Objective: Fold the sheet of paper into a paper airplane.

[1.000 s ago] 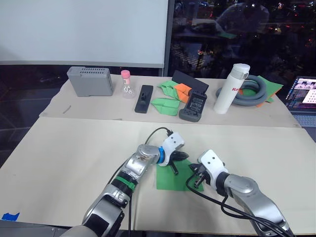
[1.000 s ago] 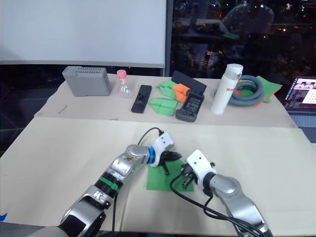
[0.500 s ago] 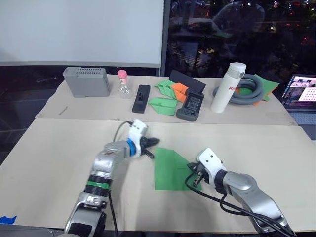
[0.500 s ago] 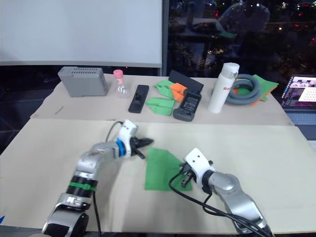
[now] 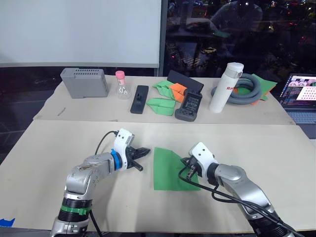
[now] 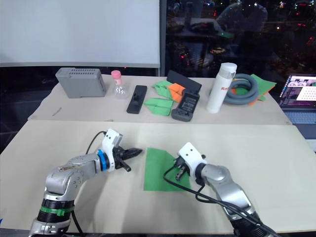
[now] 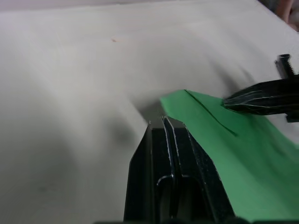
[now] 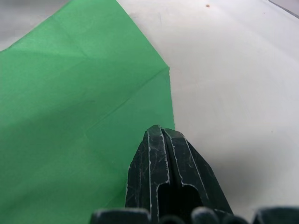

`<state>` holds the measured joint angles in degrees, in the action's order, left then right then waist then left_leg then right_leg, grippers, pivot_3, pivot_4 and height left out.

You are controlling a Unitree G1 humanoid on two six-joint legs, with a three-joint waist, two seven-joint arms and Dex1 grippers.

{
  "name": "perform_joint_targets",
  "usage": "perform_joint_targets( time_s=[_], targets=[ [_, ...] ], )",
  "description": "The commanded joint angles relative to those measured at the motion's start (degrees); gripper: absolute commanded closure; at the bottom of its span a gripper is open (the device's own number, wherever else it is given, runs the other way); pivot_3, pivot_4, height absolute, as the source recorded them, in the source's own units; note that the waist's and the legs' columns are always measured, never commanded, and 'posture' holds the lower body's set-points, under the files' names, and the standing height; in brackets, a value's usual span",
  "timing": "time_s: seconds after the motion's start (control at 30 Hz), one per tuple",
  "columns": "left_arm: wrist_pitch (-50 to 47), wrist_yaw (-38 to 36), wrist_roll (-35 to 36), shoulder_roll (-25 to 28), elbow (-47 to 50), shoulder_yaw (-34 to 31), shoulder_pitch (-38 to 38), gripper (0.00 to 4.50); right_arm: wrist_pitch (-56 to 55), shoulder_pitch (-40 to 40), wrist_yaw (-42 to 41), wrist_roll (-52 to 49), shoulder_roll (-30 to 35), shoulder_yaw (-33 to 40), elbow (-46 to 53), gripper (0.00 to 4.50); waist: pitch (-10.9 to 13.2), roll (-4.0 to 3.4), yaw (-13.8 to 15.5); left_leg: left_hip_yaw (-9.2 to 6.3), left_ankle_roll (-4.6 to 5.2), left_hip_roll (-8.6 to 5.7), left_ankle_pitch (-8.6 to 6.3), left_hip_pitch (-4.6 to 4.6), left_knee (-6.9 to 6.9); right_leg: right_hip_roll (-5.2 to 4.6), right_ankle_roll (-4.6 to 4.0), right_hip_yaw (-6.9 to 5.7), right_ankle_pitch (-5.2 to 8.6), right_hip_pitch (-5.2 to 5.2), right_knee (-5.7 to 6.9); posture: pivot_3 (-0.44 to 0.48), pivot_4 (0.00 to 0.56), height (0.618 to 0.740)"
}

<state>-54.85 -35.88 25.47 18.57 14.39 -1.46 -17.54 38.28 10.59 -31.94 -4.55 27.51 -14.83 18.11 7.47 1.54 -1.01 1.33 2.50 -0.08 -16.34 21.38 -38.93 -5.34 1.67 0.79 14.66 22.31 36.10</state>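
The green sheet of paper [image 5: 168, 170] lies flat on the near table, creased, with its far right corner folded in along a slant. My left gripper [image 5: 146, 151] is shut and empty, its tips just left of the sheet's far left corner [image 7: 175, 100]. Shut as well, my right gripper [image 5: 185, 169] rests its tips on the sheet's right edge [image 8: 163, 88]. In the left wrist view the right gripper's black fingers [image 7: 261, 99] lie across the green paper.
Along the back table stand a grey box [image 5: 84, 82], a pink-capped bottle [image 5: 120, 85], a black remote [image 5: 140, 98], folded green paper wedges [image 5: 163, 104] with an orange one [image 5: 182, 90], a black device [image 5: 190, 107], a white flask [image 5: 221, 94], a grey hose [image 5: 244, 89] and a laptop [image 5: 301, 89].
My left gripper has drawn back to the left off the sheet and now sits beside it. The right gripper stays at the sheet's right edge. The camera has shifted slightly.
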Motion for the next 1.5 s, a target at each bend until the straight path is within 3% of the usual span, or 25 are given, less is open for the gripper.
perform_joint_targets(
  time_s=[0.03, 0.17, 0.47, 0.73, 0.9, 1.07, 1.27, 1.5],
  targets=[
    [-2.26, 3.64, 2.65, -2.52, 1.30, -1.79, -0.92, 3.33, 1.29, -1.55, -0.81, 0.65, -0.49, -3.14, -3.32, 4.50, 0.00, 0.00, -0.06, 0.00, -0.01, 0.00, 0.00, -0.02, 0.03, 0.00, 0.00, -0.01, 0.00, 0.00, 0.00, 0.000, 0.150, 0.740],
    [-4.17, 6.46, 3.24, -3.76, 0.14, -1.99, -1.65, 2.00, 1.15, -2.07, -0.74, 0.97, -0.43, -3.25, -3.07, 4.50, 0.00, 0.00, -0.06, 0.01, -0.01, 0.01, 0.01, -0.06, 0.07, 0.02, 0.00, -0.02, 0.00, 0.01, 0.00, 0.000, 0.150, 0.740],
    [-4.33, 8.25, 4.04, -5.40, -2.88, -0.69, -3.20, 2.00, 1.49, -2.67, -0.37, 1.54, -0.60, -2.68, -2.39, 4.50, 0.01, 0.02, 0.05, 0.02, -0.02, 0.00, 0.00, -0.08, 0.08, 0.01, 0.00, -0.02, 0.00, 0.00, -0.03, 0.000, 0.150, 0.740],
    [0.46, 4.73, 0.77, -1.77, -4.05, 7.22, -5.39, 4.47, 1.65, -2.49, -0.20, 1.88, -0.82, -2.66, -2.55, 4.50, 0.01, 0.01, 0.00, 0.03, -0.04, 0.01, 0.00, -0.07, 0.15, 0.00, -0.04, 0.00, 0.00, 0.02, -0.08, 0.000, 0.150, 0.740],
    [1.31, 4.66, 0.75, -2.74, -2.04, 10.01, -6.85, 4.47, 1.84, -2.43, 0.01, 2.11, -0.88, -2.41, -2.60, 4.50, 0.01, 0.02, 0.03, 0.03, -0.04, 0.01, -0.01, -0.05, 0.18, -0.10, -0.05, 0.00, 0.00, 0.04, -0.13, 0.000, 0.150, 0.740],
    [5.94, 1.09, -5.43, 2.31, -0.06, 20.18, -7.91, 4.47, 2.37, -2.60, 0.29, 2.19, -0.90, -2.37, -2.01, 4.50, 0.01, 0.01, 0.04, 0.03, -0.05, 0.01, -0.01, -0.02, 0.24, -0.12, -0.07, 0.02, 0.01, 0.08, -0.16, 0.000, 0.150, 0.740],
    [9.80, -2.17, -10.79, 5.62, -3.90, 25.88, -10.21, 4.47, 3.50, -2.77, 0.50, 1.87, -0.59, -1.89, -0.37, 4.50, 0.02, 0.00, 0.16, 0.03, -0.05, 0.01, -0.01, 0.18, 0.30, -0.21, -0.10, 0.00, 0.02, 0.30, -0.22, 0.000, 0.150, 0.740],
    [12.17, -3.89, -12.32, 3.21, -9.91, 26.35, -11.24, 4.47, 6.52, -1.85, 0.31, -0.48, -0.82, 1.02, 4.77, 4.50, 0.02, -0.03, 0.54, 0.04, -0.07, -0.01, 0.04, 0.75, 0.23, -0.21, -0.16, -0.06, -0.02, 0.85, -0.11, 0.000, 0.150, 0.740]
  ],
)
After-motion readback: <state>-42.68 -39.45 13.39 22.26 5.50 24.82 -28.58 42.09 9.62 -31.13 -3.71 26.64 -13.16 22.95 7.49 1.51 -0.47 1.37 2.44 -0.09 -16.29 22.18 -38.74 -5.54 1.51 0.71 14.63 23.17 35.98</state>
